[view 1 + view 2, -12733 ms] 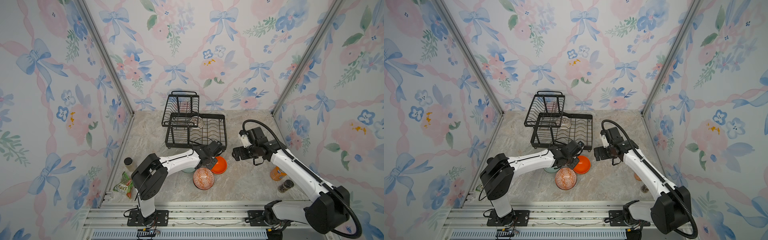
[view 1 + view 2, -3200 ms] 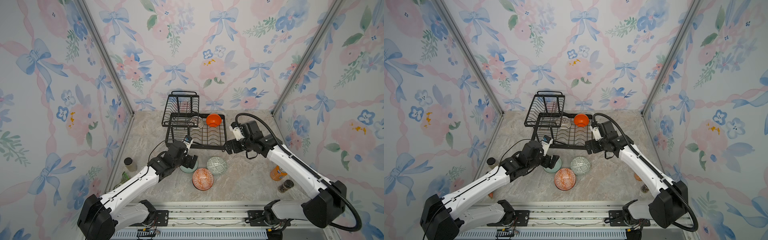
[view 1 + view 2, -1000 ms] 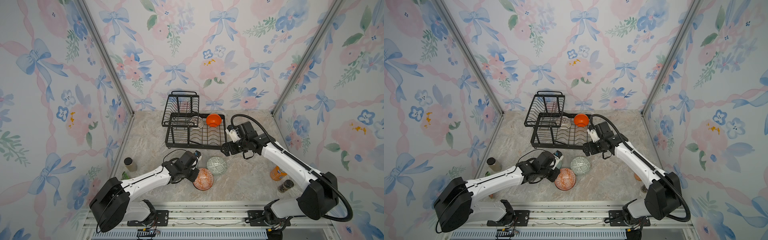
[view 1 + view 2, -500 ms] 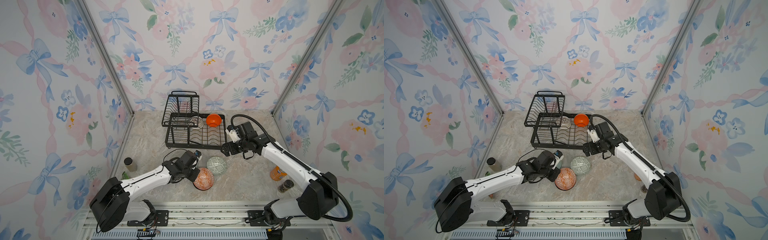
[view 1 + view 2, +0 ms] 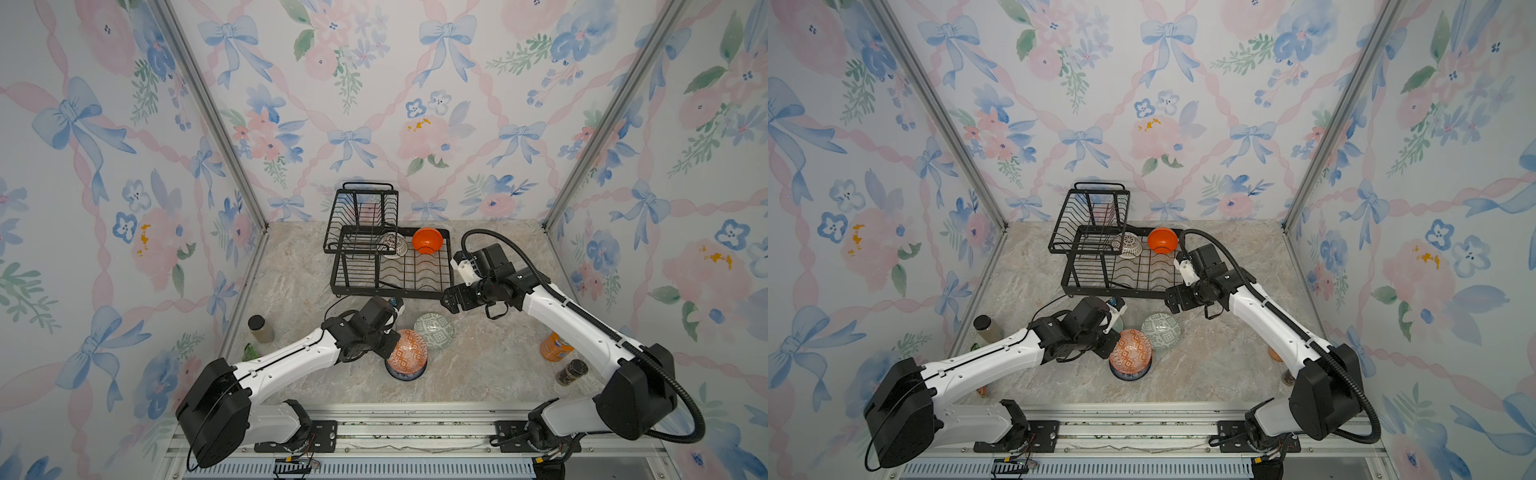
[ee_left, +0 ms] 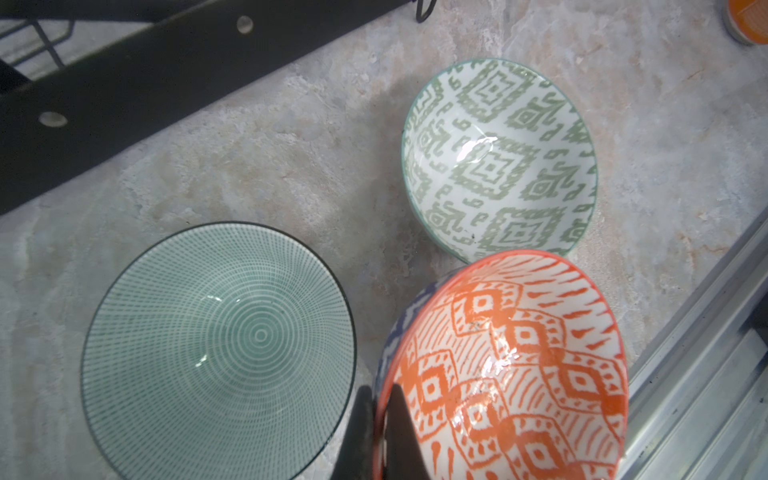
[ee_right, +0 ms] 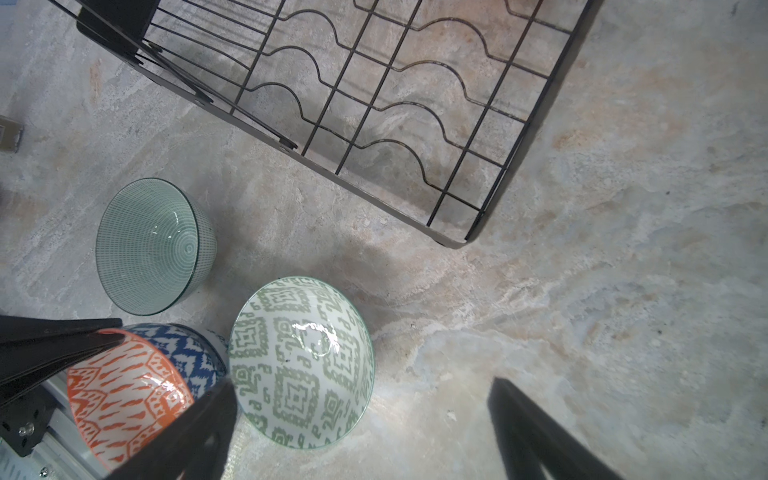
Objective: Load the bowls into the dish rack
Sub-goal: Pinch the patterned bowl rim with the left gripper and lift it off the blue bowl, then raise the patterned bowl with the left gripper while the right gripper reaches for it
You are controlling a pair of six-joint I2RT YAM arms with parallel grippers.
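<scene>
My left gripper (image 6: 380,401) is shut on the rim of the orange-white patterned bowl (image 5: 409,353), which is tilted over the blue-white bowl (image 5: 405,373). The green-white geometric bowl (image 5: 434,330) stands on the table just right of them. Beside them, the mint green bowl (image 6: 218,349) lies mostly under my left arm in both top views. My right gripper (image 5: 451,300) hangs open and empty above the table by the dish rack's (image 5: 390,286) front right corner. A plain orange bowl (image 5: 427,240) and a white-black patterned bowl (image 5: 394,245) sit at the back of the rack.
An orange can (image 5: 555,345) and a dark jar (image 5: 572,372) stand at the right, under my right arm. Another jar (image 5: 261,328) and a green packet (image 5: 249,353) sit by the left wall. A metal rail (image 5: 415,432) runs along the front edge.
The plain orange bowl went from the table into the rack earlier. Over the last second the orange-white bowl has tipped up slightly in my left gripper; the right arm stayed still.
</scene>
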